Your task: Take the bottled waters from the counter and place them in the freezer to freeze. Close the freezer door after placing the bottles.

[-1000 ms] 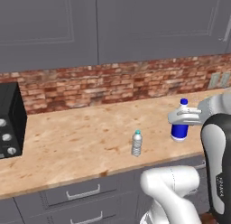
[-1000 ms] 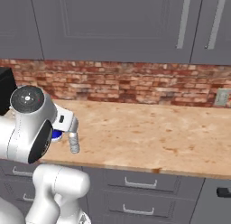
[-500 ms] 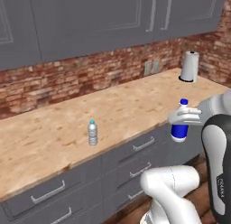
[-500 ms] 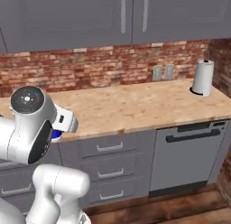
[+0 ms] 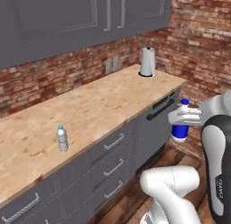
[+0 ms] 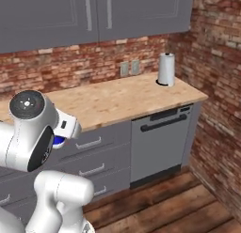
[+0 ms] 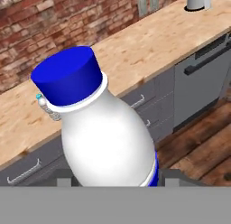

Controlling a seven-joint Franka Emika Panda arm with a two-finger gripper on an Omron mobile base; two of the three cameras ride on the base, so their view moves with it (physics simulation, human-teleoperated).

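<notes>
Two bottles: one in the robot's grasp, one standing on the counter.
Held bottle: a white bottle with blue cap, upright in the gripper, carried off the counter's edge out over the wooden floor, in front of the dishwasher.
Held bottle, close up: in the hand view the white bottle with blue cap has a broad white body, a white collar ring, a deep blue cap and a strip of blue label low on its side.
Claw: pinching the white bottle with blue cap around its upper body, just under the neck, white fingers pressed to it.
Right base view: a sliver of blue peeks from behind the arm's big joint; the rest is hidden.
Second bottle: a clear bottle with teal cap, upright on the counter near its front edge, well apart from the gripper; also seen small behind the held bottle.
Writing: none readable on either bottle; the labels are too small or turned away.
Counter: light tan speckled slab over grey drawers with silver handles.
Far end: a paper towel roll stands by the brick wall.
Wall: two grey outlet plates above the counter.
</notes>
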